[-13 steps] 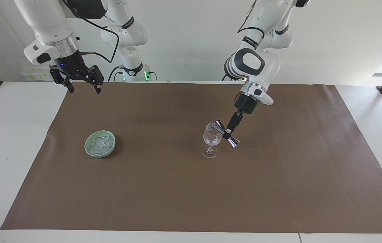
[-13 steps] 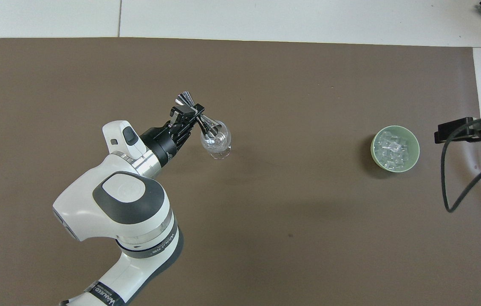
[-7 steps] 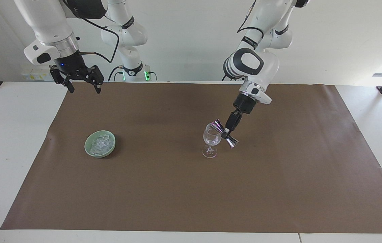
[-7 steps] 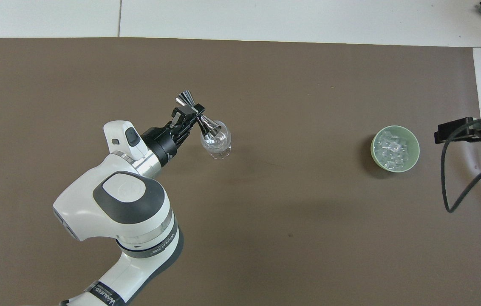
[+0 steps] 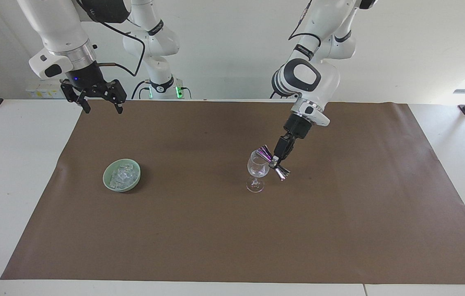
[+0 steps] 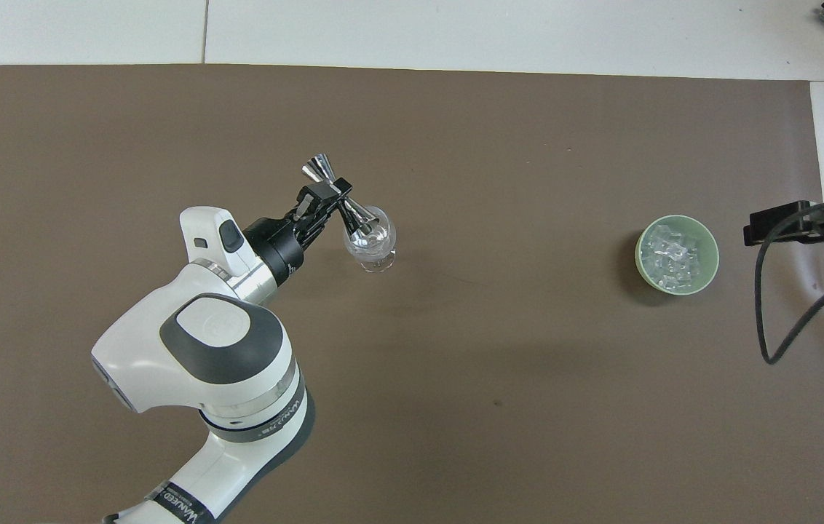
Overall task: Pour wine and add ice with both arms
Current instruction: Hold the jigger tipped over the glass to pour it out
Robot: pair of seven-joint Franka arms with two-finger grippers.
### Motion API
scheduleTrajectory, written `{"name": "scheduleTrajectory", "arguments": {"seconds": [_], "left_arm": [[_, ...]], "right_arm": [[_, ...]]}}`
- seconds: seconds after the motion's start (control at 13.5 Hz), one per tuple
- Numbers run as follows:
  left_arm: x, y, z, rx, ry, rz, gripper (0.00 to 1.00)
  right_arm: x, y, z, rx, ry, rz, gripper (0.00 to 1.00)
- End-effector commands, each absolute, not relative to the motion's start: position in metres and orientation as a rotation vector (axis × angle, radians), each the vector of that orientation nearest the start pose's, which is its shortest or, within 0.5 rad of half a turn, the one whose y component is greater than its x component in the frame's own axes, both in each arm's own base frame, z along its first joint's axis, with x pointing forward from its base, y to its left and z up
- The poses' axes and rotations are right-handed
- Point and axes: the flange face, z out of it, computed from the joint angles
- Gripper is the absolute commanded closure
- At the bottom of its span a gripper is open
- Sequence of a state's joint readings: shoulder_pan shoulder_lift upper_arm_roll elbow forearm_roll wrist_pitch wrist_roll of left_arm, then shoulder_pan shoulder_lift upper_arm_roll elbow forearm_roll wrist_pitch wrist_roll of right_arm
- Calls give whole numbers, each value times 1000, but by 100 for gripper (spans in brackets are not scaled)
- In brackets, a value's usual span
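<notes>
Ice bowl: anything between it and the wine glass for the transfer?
Nothing visible on the mat between the ice in its bowl and the glass. But the left gripper holds a jigger tipped over the rim. The right gripper waits open.

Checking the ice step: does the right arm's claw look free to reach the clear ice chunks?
Probably yes: the open right claw waits above the table's edge, and the ice lies uncovered in its pale green bowl.
</notes>
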State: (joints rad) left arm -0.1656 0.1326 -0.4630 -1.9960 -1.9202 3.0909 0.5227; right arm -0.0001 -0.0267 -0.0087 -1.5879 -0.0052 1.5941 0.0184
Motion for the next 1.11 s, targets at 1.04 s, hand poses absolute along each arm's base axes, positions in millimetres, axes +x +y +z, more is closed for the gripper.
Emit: {"name": "scheduleTrajectory", "arguments": {"seconds": [1.04], "left_arm": [[511,-282,430,2024,716,620,100]], "right_arm": [[543,-4,635,-3118,17,-74,0]]}}
